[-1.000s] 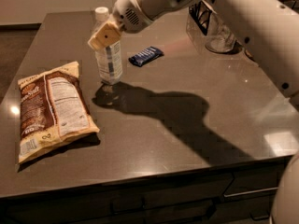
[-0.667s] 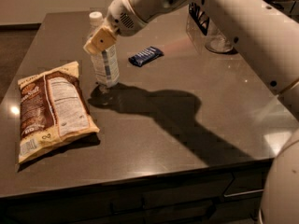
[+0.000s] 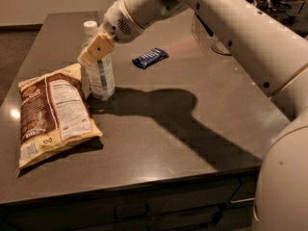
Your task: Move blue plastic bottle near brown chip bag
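The gripper (image 3: 96,49), at the far left of the table (image 3: 192,143), is opening around the upper body of the blue plastic bottle (image 3: 101,76). It has carried the bottle left and nearer. The bottle now stands upright just beside the far right corner of the brown chip bag (image 3: 53,112), so probably only finishing the release is left

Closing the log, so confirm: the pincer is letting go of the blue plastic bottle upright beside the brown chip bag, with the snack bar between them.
Wrong on the snack bar: the camera view shows it past the blue plastic bottle, away from the brown chip bag. The pincer is letting go of the bottle's top, upright beside the bag.
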{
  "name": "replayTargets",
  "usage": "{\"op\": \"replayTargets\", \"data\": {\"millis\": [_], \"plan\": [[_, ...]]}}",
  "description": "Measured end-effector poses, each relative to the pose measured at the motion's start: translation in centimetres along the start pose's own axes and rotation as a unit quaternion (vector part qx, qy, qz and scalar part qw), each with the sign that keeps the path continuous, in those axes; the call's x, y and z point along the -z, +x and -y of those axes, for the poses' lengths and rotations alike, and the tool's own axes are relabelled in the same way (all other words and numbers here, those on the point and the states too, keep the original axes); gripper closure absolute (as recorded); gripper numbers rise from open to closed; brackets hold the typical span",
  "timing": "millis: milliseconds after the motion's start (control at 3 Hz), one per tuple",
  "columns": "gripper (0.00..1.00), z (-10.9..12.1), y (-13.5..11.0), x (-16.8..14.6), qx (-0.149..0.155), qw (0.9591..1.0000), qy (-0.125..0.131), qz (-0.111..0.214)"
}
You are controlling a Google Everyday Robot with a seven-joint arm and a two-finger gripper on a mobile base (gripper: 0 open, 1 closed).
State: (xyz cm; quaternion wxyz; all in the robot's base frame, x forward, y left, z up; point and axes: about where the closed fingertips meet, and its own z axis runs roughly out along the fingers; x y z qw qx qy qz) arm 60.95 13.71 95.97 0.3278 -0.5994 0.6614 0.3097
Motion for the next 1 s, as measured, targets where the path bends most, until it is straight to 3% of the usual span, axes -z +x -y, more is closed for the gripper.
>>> {"op": "replayTargets", "data": {"millis": [333, 1000], "plan": [[0.05, -0.13, 0.24, -0.59, -0.002, 0.9999, -0.012, 0.007], [0.0, -0.41, 0.44, -1.13, 0.001, 0.9995, -0.018, 0.024]]}}
